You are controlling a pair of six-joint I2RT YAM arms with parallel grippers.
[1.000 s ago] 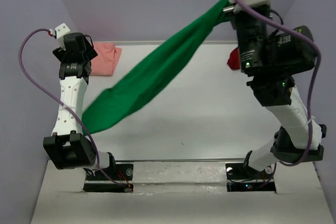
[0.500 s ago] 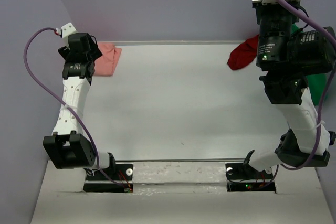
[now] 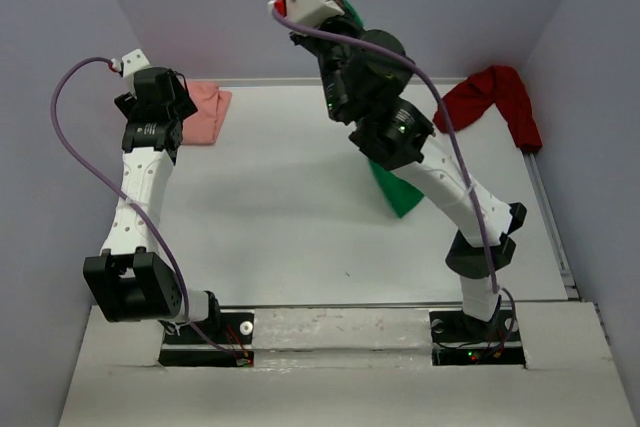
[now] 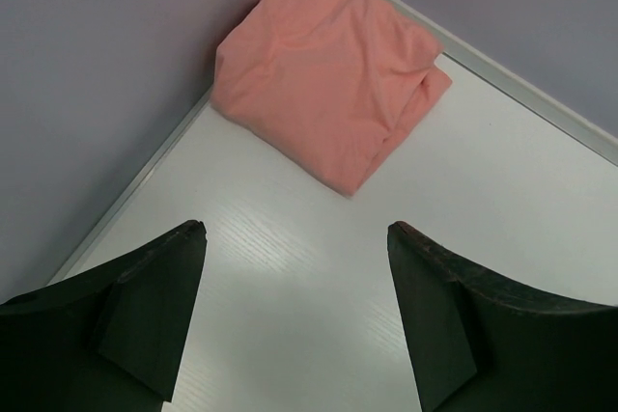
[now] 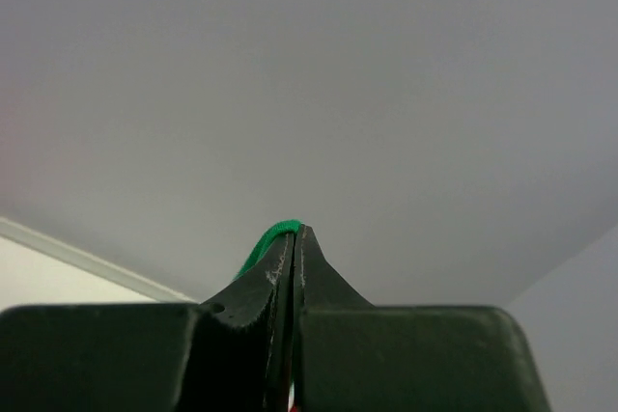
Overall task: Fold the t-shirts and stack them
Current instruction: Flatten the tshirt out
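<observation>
At the far left corner of the surface the salmon-pink t-shirt lies folded; the left end effector hovers just short of it, spread wide and holding nothing; at mid-surface the right end effector is raised high, pinched tight on an edge of the bright green t-shirt, which hangs behind its arm; the dark red t-shirt lies crumpled far right. The green one seems lifted for spreading; next it probably needs laying flat, the left arm taking a second corner.
</observation>
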